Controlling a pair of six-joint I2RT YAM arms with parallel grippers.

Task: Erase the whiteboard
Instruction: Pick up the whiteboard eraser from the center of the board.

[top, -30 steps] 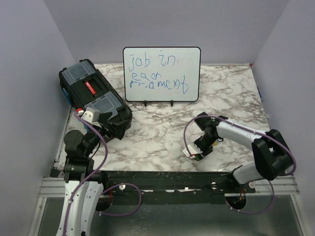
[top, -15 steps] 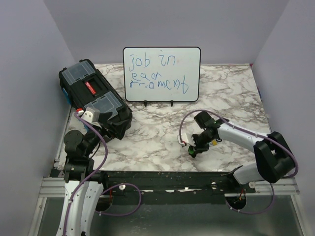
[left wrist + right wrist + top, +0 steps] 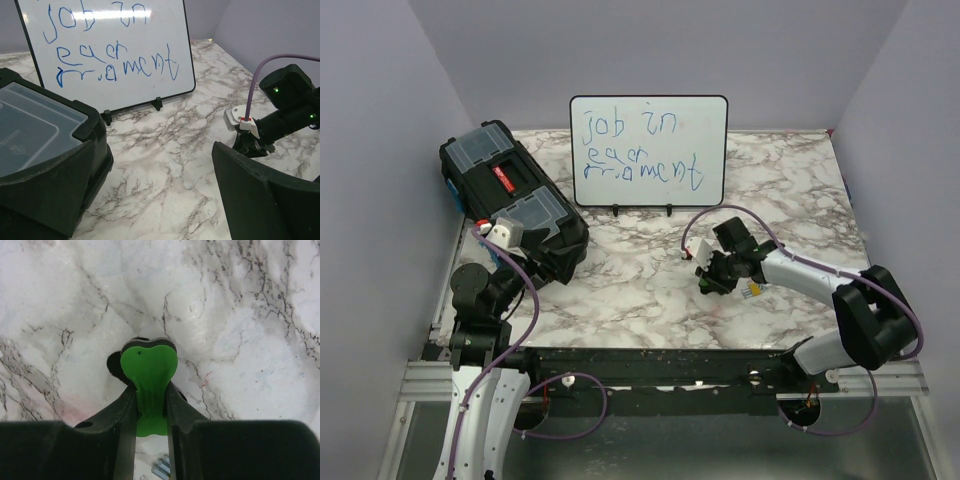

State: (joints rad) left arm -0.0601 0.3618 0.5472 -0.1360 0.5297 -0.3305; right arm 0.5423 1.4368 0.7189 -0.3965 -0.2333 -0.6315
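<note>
The whiteboard (image 3: 648, 150) stands upright on small black feet at the back centre of the table, with blue handwriting across it. It also shows in the left wrist view (image 3: 110, 50). My right gripper (image 3: 712, 280) is in the middle of the table, in front of the board and apart from it. In the right wrist view it (image 3: 150, 390) is shut on a green eraser (image 3: 149, 370) with a dark underside, just above the marble. My left gripper (image 3: 160, 195) is open and empty next to the toolbox.
A black toolbox (image 3: 510, 200) with clear lid compartments lies at the left, its near end beside my left gripper; it fills the left of the left wrist view (image 3: 35, 135). A small pale object (image 3: 757, 289) lies on the marble by the right arm. Grey walls enclose the table.
My right gripper has moved from near the front edge away towards the whiteboard and a little left, carrying the eraser. The left arm has not moved.
</note>
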